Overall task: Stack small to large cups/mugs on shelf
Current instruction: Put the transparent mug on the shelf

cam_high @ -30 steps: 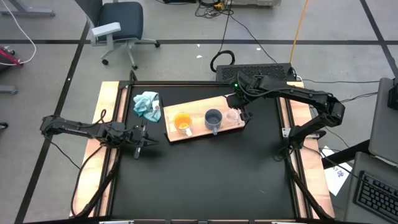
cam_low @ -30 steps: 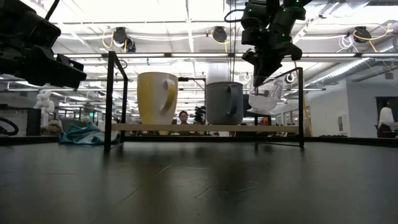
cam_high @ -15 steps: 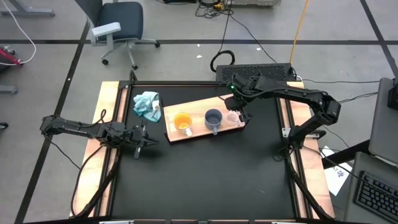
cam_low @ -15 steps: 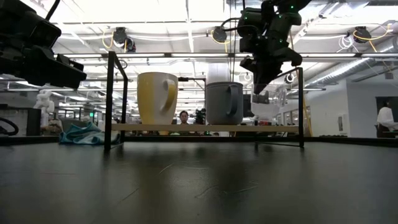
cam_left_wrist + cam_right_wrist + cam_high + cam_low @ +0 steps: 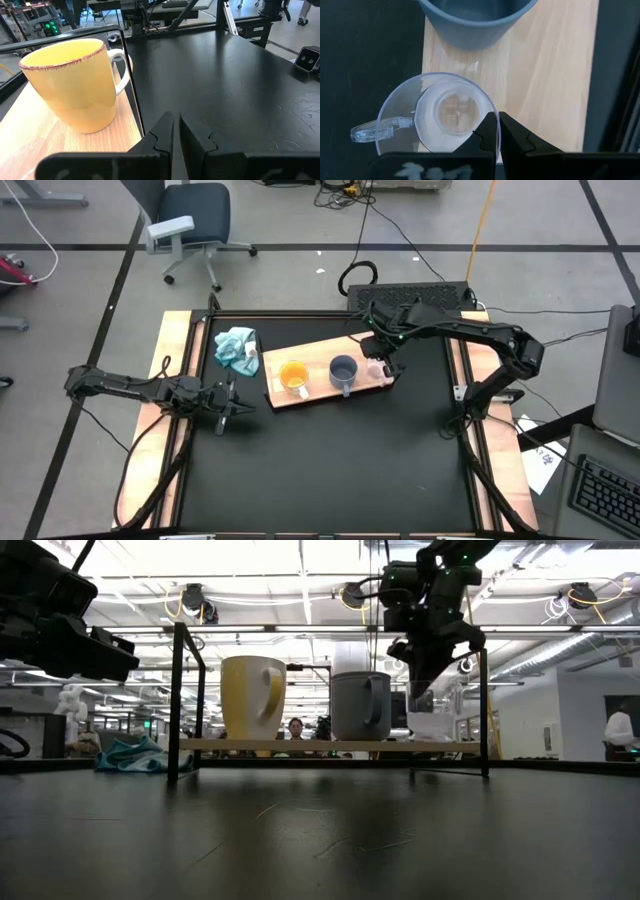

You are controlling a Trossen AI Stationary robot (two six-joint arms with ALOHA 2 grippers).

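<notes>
The cups stand in a row on the shelf (image 5: 318, 352), a light-wood board lying at an angle toward the far side of the black tabletop (image 5: 330, 460): the orange mug (image 5: 293, 376) sits nearest the left arm's side, the grey-blue mug (image 5: 343, 370) is in the middle, and the clear glass cup (image 5: 375, 367) is at the end nearest the right arm. In the low view the shelf shows as a thin raised board on a dark frame, with the orange mug (image 5: 252, 697) and grey-blue mug (image 5: 360, 706) upright on it and the glass cup (image 5: 430, 724) at the same level under the right arm. The right hand (image 5: 385, 362) is directly above the glass cup, and its fingers (image 5: 490, 131) are pinched together on the cup's rim, on the side away from the clear handle; the right wrist view looks straight down into the cup (image 5: 437, 113), which sits at the board's edge just beside the grey-blue mug (image 5: 475, 20). The left hand (image 5: 232, 406) waits low over the tabletop near the left rail, close beside the shelf's left end, its fingers (image 5: 162, 132) drawn almost together with nothing between them. A light-blue cloth (image 5: 236, 348) lies crumpled on the tabletop just beyond the board's left end.
</notes>
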